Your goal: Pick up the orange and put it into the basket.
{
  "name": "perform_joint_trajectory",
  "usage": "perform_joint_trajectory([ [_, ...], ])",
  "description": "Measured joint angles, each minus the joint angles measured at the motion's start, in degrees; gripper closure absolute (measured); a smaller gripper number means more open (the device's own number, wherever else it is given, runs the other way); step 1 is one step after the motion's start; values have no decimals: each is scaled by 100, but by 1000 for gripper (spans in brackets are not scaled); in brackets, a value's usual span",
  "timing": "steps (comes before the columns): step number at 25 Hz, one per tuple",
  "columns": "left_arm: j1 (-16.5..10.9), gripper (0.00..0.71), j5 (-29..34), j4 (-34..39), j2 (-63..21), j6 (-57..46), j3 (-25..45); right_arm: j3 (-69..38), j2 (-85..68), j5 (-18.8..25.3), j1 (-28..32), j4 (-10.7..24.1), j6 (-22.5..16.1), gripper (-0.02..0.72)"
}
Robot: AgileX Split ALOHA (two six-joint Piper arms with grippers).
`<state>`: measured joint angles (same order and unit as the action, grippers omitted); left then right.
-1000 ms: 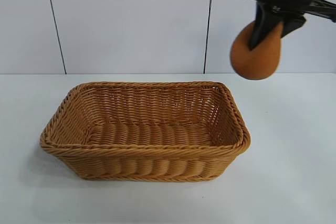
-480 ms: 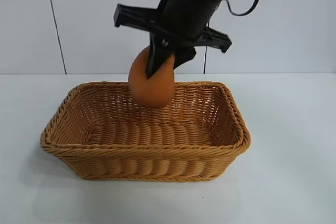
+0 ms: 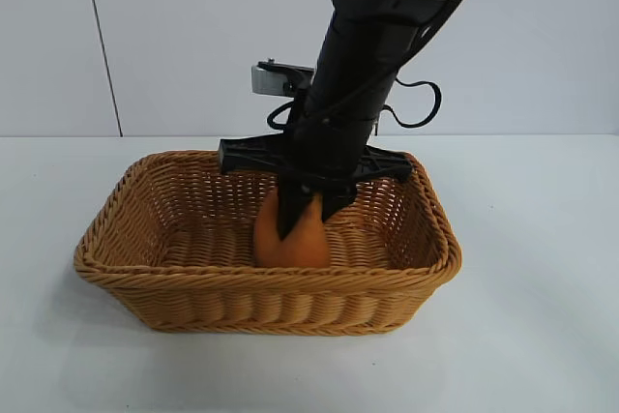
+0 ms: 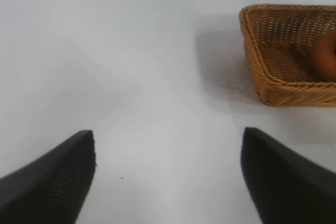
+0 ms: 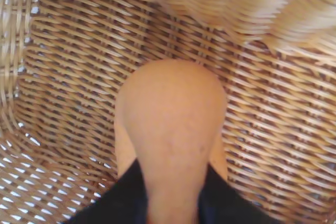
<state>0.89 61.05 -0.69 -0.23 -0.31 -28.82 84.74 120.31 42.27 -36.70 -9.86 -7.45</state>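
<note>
The orange [image 3: 311, 245] rests low inside the wicker basket [image 3: 261, 280], on or just above its woven floor. My right gripper [image 3: 300, 224] reaches down into the basket from above, its black fingers pressed against both sides of the fruit's narrow top. The right wrist view shows the orange [image 5: 170, 108] between those fingers [image 5: 121, 198] over the basket weave [image 5: 63, 77]. My left gripper [image 4: 168, 145] hangs open over bare table, well off to one side of the basket [image 4: 273, 85], where the orange [image 4: 326, 59] peeks in.
The basket stands in the middle of a white table [image 3: 542, 336], with a panelled white wall behind. Bare tabletop lies all around it.
The right arm carried the orange from high at the right, across over the basket, then down into it. The left gripper has not moved.
</note>
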Motion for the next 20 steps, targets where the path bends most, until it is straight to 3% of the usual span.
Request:
perform_joint_trajectory([
  [3, 0, 161, 0, 0, 0, 0, 0, 0, -46, 107, 0, 25, 0, 160],
  [5, 0, 161, 0, 0, 0, 0, 0, 76, -150, 322, 0, 141, -44, 115],
  [7, 0, 161, 0, 0, 0, 0, 0, 336, -245, 715, 12, 349, -157, 97],
  [11, 0, 161, 0, 0, 0, 0, 0, 1333, -306, 2045, 17, 881, -232, 92],
  [13, 0, 161, 0, 0, 0, 0, 0, 1761, -306, 2509, 17, 1077, -237, 92],
  [20, 0, 161, 0, 0, 0, 0, 0, 2418, -324, 2683, 65, 1319, -318, 92],
])
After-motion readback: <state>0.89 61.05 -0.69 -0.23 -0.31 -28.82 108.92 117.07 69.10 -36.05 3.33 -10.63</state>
